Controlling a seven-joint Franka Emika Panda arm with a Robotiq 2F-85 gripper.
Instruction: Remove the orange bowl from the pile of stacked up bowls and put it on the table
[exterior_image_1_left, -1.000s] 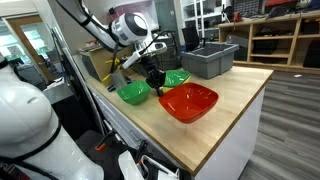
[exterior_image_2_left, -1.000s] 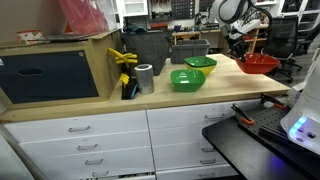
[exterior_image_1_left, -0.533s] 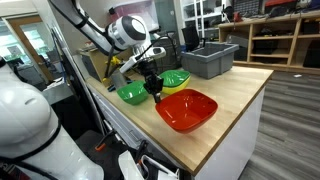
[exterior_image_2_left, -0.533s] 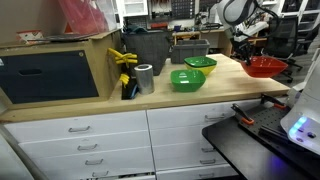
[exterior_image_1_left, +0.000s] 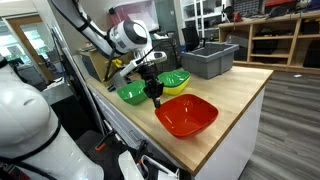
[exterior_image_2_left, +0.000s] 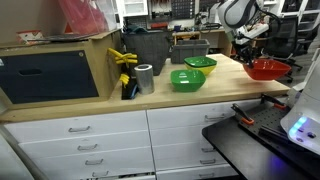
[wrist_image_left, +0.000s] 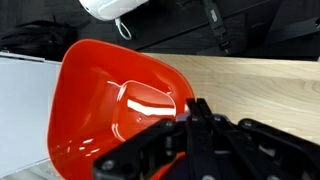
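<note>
Gripping the rim of the orange bowl (exterior_image_1_left: 187, 116) with its fingers drawn in on the plastic, the Robotiq gripper (exterior_image_1_left: 155, 98) hangs at the centre of an exterior view, black against the pale wood. The orange bowl sits low over the table (exterior_image_1_left: 238, 92), just right of centre and near the front edge; whether its base touches the wood cannot be told. Above and to the left of it, the pile of stacked up bowls (exterior_image_1_left: 175, 78), yellow outside with green inside, stands well apart from it, with 1 lone green bowl (exterior_image_1_left: 132, 94) further left and a grey bin (exterior_image_1_left: 210, 60) toward the upper right.

In an exterior view from the drawer side, the orange bowl (exterior_image_2_left: 266, 68) appears at the far right of the table (exterior_image_2_left: 90, 104), the pile of stacked up bowls (exterior_image_2_left: 200, 63) and the lone green bowl (exterior_image_2_left: 187, 80) near centre, and a silver can (exterior_image_2_left: 145, 78) to their left.

In the wrist view, the orange bowl (wrist_image_left: 105, 105) fills the left half, its glossy inside facing the lens, with the dark gripper (wrist_image_left: 197, 118) at its right rim and the table (wrist_image_left: 275, 85) at right.
</note>
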